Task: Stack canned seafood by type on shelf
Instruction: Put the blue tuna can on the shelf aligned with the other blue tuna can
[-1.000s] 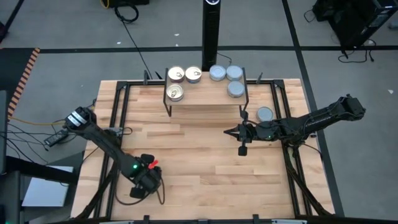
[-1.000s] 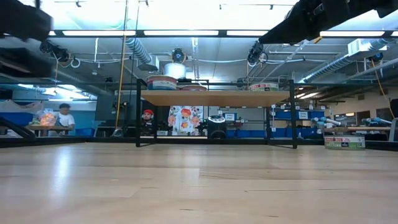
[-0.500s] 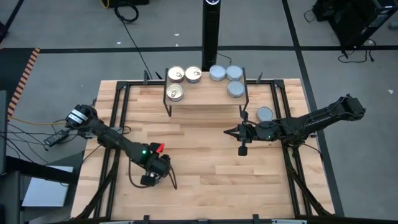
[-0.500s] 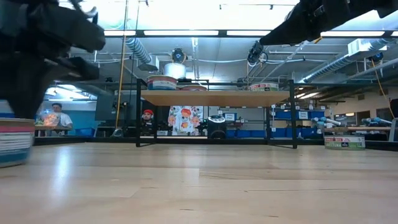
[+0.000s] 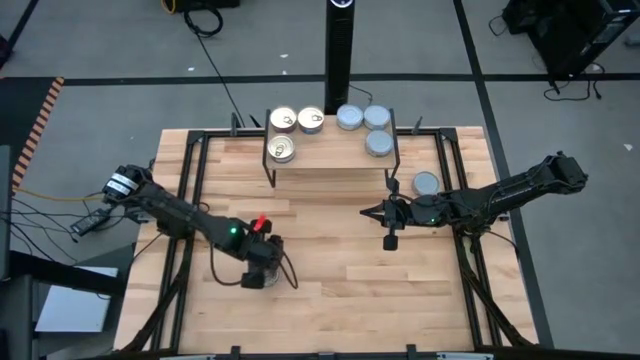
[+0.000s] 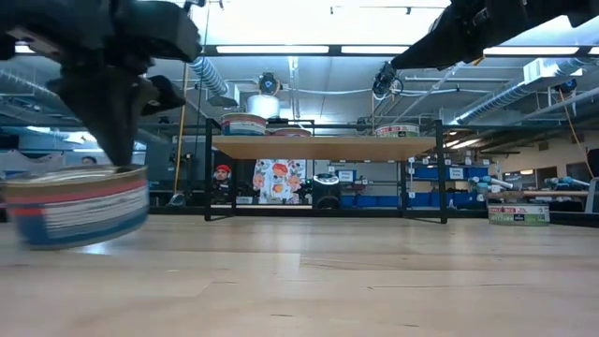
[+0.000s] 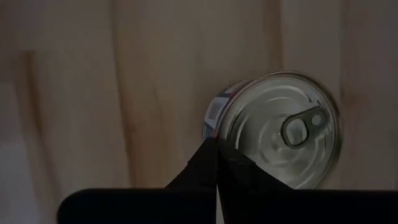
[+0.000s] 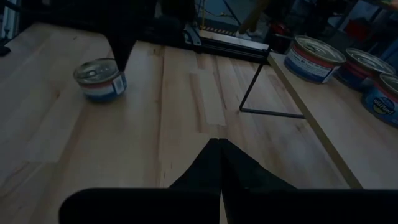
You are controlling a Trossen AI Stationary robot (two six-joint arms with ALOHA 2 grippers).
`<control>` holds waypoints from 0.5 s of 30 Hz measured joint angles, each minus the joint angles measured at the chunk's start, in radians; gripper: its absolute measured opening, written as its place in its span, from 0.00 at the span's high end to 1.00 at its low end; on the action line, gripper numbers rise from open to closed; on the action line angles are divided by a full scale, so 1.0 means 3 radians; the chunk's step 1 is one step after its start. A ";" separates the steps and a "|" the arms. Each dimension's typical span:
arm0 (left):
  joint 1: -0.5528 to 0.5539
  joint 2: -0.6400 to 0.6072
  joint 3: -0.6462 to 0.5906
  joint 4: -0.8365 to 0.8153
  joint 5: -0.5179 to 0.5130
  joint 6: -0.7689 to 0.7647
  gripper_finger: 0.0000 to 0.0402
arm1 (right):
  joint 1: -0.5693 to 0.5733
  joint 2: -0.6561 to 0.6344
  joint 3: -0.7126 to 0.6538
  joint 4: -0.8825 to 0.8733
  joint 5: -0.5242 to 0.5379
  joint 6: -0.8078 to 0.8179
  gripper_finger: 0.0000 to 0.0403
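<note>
left claw (image 7: 217, 163) clenched, tips holding the pull-tab tin (image 7: 280, 129) by its rim above the table (image 5: 330, 240); right claw (image 5: 390, 237) clenched, empty.

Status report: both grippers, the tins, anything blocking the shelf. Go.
Left gripper shut, tips holding a pull-tab tin by its rim above the table. Right gripper shut, idle mid-table. Six tins on the shelf; one blue-grey tin beside it. Path clear.

Pale butcher-block wood on the table (image 5: 330, 250), smooth with a soft sheen. Shiny metal pull-tab lid on the tin (image 7: 280, 130), printed paper-like label around its side. Light wood shelf (image 5: 330, 150) on thin black wire legs.
</note>
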 joint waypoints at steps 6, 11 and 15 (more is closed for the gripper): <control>0.0197 0.0000 0.0000 0.0138 -0.0189 0.0100 1.00 | 0.0000 0.0000 0.0000 -0.0007 0.0000 0.0001 0.98; 0.0386 -0.0001 0.0001 0.0315 -0.0263 0.0097 1.00 | -0.0001 0.0000 0.0000 -0.0008 -0.0001 0.0001 0.98; 0.0525 -0.0001 0.0001 0.0468 -0.0299 0.0099 1.00 | -0.0001 0.0000 0.0000 -0.0015 -0.0001 0.0001 0.98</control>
